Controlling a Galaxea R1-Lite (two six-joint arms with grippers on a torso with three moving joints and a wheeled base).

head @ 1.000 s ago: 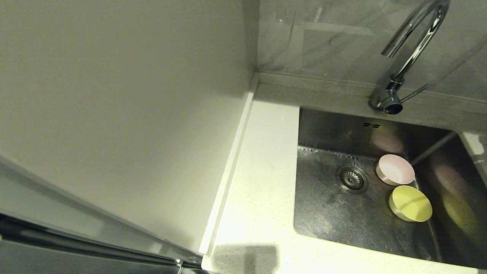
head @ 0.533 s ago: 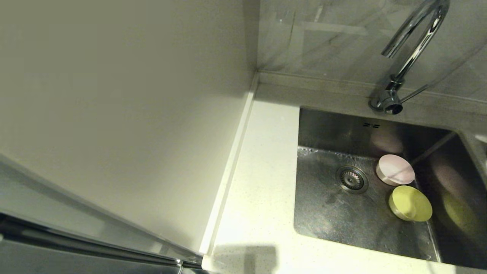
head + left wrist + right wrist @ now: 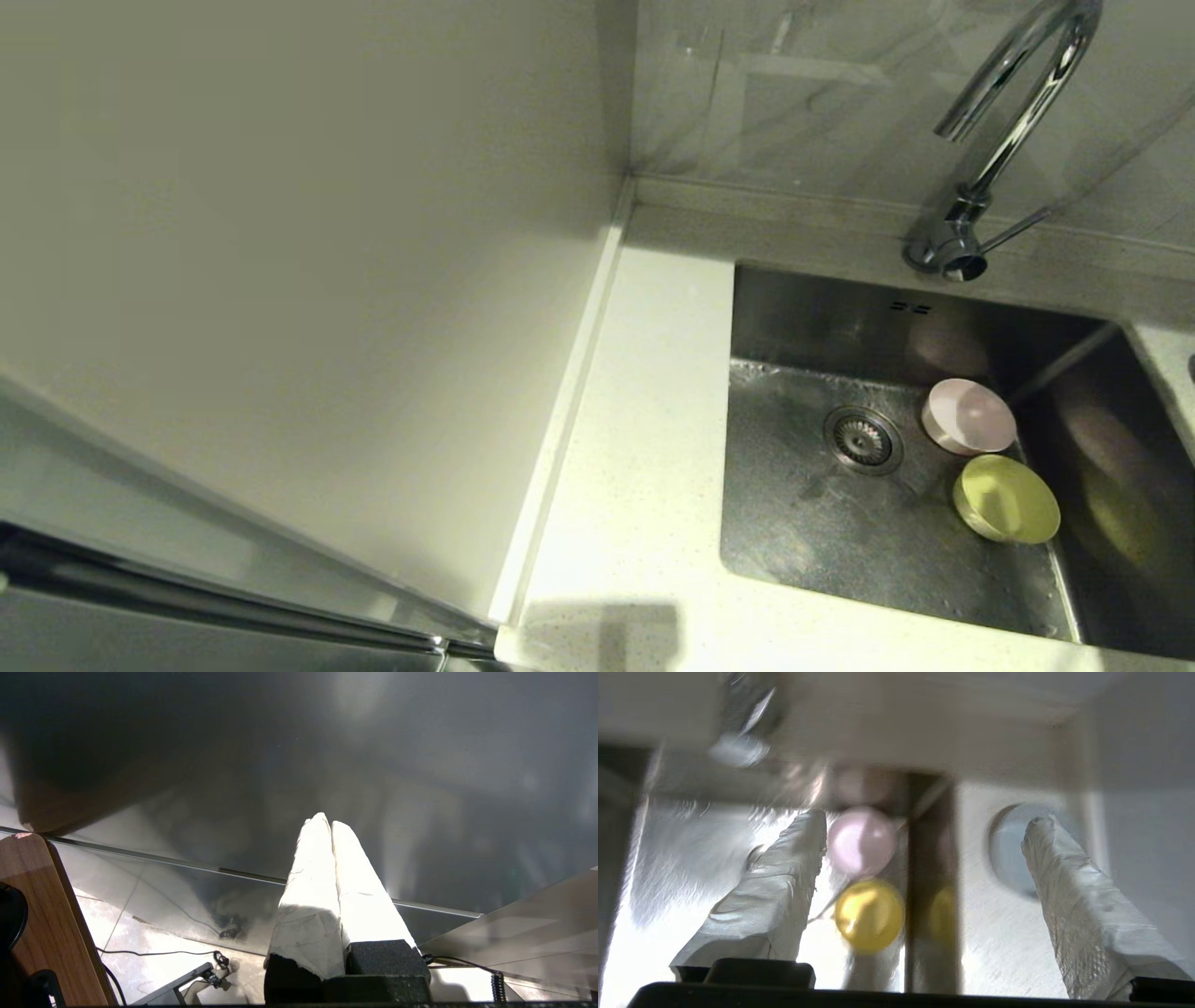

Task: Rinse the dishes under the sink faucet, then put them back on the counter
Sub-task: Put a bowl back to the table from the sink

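Note:
In the head view a pale pink bowl (image 3: 969,416) and a yellow-green bowl (image 3: 1006,499) lie side by side in the sink (image 3: 803,532), right of the drain (image 3: 864,439). The chrome faucet (image 3: 1013,112) arches over the back rim. The right wrist view shows my right gripper (image 3: 924,820) open, above the sink's right wall, holding nothing. Below it are the pink bowl (image 3: 861,841), the yellow-green bowl (image 3: 869,914) and a pale blue bowl (image 3: 1008,854) on the counter (image 3: 1004,938), partly hidden behind one finger (image 3: 1069,891). My left gripper (image 3: 325,821) is shut and empty, parked low.
A white counter strip (image 3: 644,420) runs left of the sink beside a cream wall panel (image 3: 308,280). The grey tiled back wall (image 3: 822,84) stands behind the faucet. The left wrist view shows a grey cabinet front (image 3: 327,756), a wooden panel (image 3: 51,914) and floor cables (image 3: 219,956).
The pink and yellow-green bowls lie where they were. A bright white patch on the counter strip at the sink's right edge has gone from the head view.

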